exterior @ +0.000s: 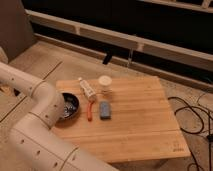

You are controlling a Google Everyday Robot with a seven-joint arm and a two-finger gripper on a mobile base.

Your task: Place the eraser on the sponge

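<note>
A blue-grey rectangular block (104, 109), which I take for the sponge, lies flat near the middle of the wooden table (140, 120). A white oblong thing (87, 88), apparently a tube or bottle, lies just behind it to the left, apart from it. My white arm (37, 107) bends along the table's left edge and runs off the left side of the picture. The gripper itself is partly out of view past that edge, and it is shut. Nothing shows that it holds anything.
A black bowl (69, 106) sits at the table's left edge, right by my arm's elbow. An orange stick (90, 111) lies between bowl and sponge. A white cup (104, 82) stands behind the sponge. Black cables (192, 117) trail on the floor to the right.
</note>
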